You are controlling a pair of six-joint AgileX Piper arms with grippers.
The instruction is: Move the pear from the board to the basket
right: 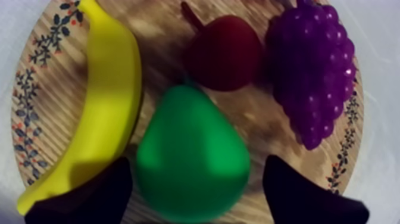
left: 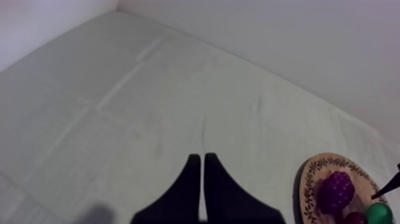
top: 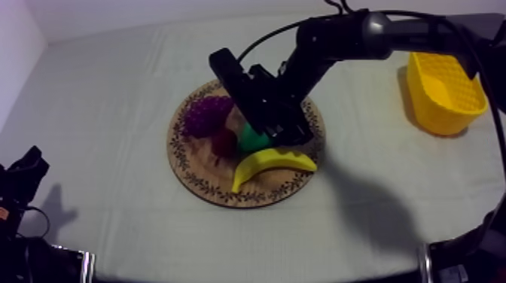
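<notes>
Left arm [top: 22, 177]: It sits low at the left edge of the counter [top: 113, 98], well away from the fruit.
Left end effector [left: 201, 158]: My two black fingers [left: 184, 190] are pressed together into a thin point. Nothing is between them. They hang over bare cloth.
Right arm [top: 354, 38]: It comes in from the upper right and bends down over the wooden board [top: 197, 169].
Right end effector [right: 196, 162]: My fingers [right: 89, 196] are spread wide, one on each side of the pear [right: 193, 179]. One finger is just beside the pear, over the end of the banana [top: 271, 162]. The other finger is apart from the pear.
Counter: It is flat, with a grey-white cloth that has soft folds.
Room: A plain white wall [left: 297, 36] stands behind the counter.
Board: It is round, with a little leaf pattern on the rim, and sits in the middle of the counter.
Grapes [top: 205, 114]: The purple bunch is on the left part of the board.
Small red fruit [top: 224, 143]: It sits between the grapes and the pear.
Pear: It is green and is on the board, between my right fingers. Its thin top points at the small red fruit. Its fat end is by my fingers. Its long way runs from my fingers to the red fruit.
Banana: It lies along the front of the board, just beside the pear.
Yellow basket [top: 444, 94]: It stands at the far right, well apart from the board.
</notes>
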